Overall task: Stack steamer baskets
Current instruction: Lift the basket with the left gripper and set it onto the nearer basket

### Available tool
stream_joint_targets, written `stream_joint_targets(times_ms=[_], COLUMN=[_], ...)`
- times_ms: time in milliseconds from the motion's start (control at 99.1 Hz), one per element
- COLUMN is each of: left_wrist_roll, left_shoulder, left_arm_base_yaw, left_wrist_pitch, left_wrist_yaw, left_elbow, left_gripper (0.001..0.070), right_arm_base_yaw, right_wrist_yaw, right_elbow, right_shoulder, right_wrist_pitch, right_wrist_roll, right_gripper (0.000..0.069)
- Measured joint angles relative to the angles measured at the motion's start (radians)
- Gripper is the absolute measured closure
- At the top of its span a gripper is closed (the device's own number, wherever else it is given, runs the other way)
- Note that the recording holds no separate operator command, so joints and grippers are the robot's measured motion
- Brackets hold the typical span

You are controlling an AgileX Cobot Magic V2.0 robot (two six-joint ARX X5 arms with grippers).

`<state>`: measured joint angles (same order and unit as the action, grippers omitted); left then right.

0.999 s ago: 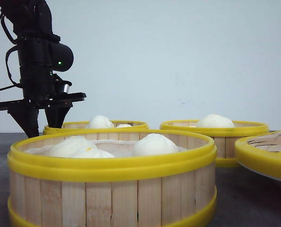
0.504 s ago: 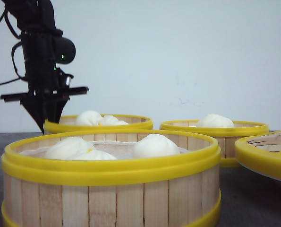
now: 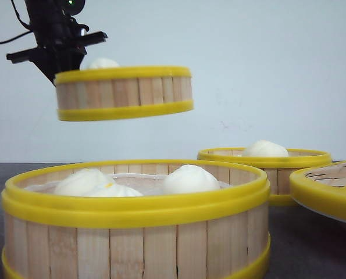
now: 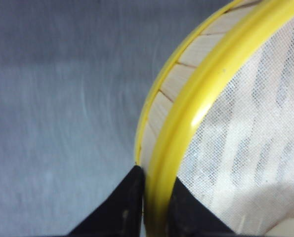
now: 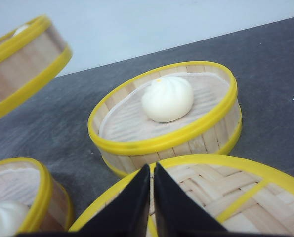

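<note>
My left gripper [image 3: 55,71] is shut on the rim of a steamer basket [image 3: 123,93] and holds it in the air at the upper left, with a white bun showing over its rim. In the left wrist view the fingers [image 4: 132,197] pinch that basket's yellow rim and slatted wall [image 4: 186,74] from both sides. A second steamer basket [image 3: 135,232] with buns stands closest to the camera. A third [image 3: 264,165] with one bun stands at the back right and shows as well in the right wrist view [image 5: 186,140]. My right gripper [image 5: 151,170] is shut above the woven lid [image 5: 221,192].
The flat yellow-rimmed woven lid [image 3: 327,192] lies at the right edge of the front view, beside the back-right basket. The dark grey tabletop [image 5: 72,133] runs between the baskets. A pale wall stands behind the table.
The left gripper has risen with the back-left basket, from the table to well above the near basket's rim. The other baskets and the lid have stayed put.
</note>
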<state>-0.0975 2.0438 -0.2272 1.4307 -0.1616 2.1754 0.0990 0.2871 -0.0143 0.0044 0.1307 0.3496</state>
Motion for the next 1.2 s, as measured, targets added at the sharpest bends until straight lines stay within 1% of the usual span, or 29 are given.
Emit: stream_joint_targets(times_ms=[50, 121, 161, 272, 404, 525, 585, 656, 817, 958, 1049, 1200], left_wrist_roll=[0.011, 0.023, 0.023, 0.035, 0.055, 0.064, 0.061, 0.052, 0.051, 0.039, 0.026, 0.023], left_shoulder=[0.0, -0.012, -0.03, -0.117, -0.262, -0.377, -0.409, -0.428, -0.431, -0.431, -0.433, -0.433], left_arm_base_yaw=[-0.002, -0.008, -0.019, -0.063, -0.12, -0.151, -0.164, -0.182, -0.236, -0.282, -0.295, -0.296], left_wrist_pitch=[0.0, 0.0, 0.0, 0.0, -0.011, -0.103, -0.151, -0.175, -0.191, -0.252, -0.282, -0.284], left_wrist_yaw=[-0.028, -0.085, -0.095, -0.095, -0.098, -0.098, -0.093, -0.086, -0.082, -0.056, -0.042, -0.019], left_elbow=[-0.009, -0.039, -0.064, -0.162, -0.336, -0.535, -0.61, -0.673, -0.739, -0.768, -0.784, -0.801], left_gripper=[0.0685, 0.0685, 0.0685, 0.0685, 0.0685, 0.0685, 0.0685, 0.0685, 0.0685, 0.0685, 0.0685, 0.0685], right_arm_base_yaw=[0.0, 0.0, 0.0, 0.0, 0.0, 0.0, 0.0, 0.0, 0.0, 0.0, 0.0, 0.0], right_wrist_yaw=[0.001, 0.0, 0.001, 0.0, 0.005, 0.026, 0.035, 0.051, 0.058, 0.059, 0.074, 0.096], right_elbow=[0.0, 0.0, 0.0, 0.0, 0.0, 0.0, 0.0, 0.0, 0.0, 0.0, 0.0, 0.0], right_shoulder=[0.0, 0.0, 0.0, 0.0, 0.0, 0.0, 0.0, 0.0, 0.0, 0.0, 0.0, 0.0], right_wrist_pitch=[0.0, 0.001, 0.002, 0.002, 0.003, 0.009, 0.019, 0.021, 0.022, 0.022, 0.022, 0.022], right_wrist_roll=[0.0, 0.0, 0.0, 0.0, 0.0, 0.0, 0.0, 0.0, 0.004, 0.007, 0.008, 0.016], right_gripper=[0.0681, 0.0681, 0.0681, 0.0681, 0.0681, 0.0681, 0.0681, 0.0681, 0.0681, 0.0681, 0.0681, 0.0681])
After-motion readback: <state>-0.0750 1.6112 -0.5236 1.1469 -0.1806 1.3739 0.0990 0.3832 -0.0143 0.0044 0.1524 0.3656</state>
